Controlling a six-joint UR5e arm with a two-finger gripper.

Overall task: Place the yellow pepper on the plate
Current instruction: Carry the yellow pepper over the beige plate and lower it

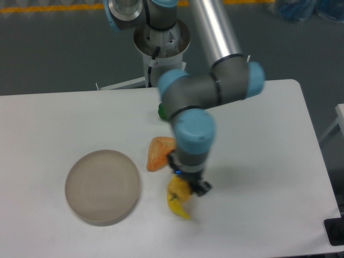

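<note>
Yellow pepper is honestly tough to pick out here. Right at the tip of the tool [189,185] there's a yellow lump [178,201] up above the white worktop [269,161]. Its lower end tapers into a curved point toward the front edge, which reads more like a banana. The upper part is rounder and tucked against the tool's left side, partly covered by it. That rounder bit is the pepper. It's right at the tool, not lying somewhere on the worktop.

The tool points straight down from the blue-capped wrist, with its dark tip well up above the worktop. The view is too blurry and the wrist blocks too much, so I can't tell whether its fingers are spread or pinching anything.

The plate [103,185] sits well to the left of the tool, flat, with nothing on it. An orange wedge [159,153] lies between the plate and the arm, just up and left of the tool. A green thing [161,111] peeks out behind the arm's elbow, farther back.
</note>
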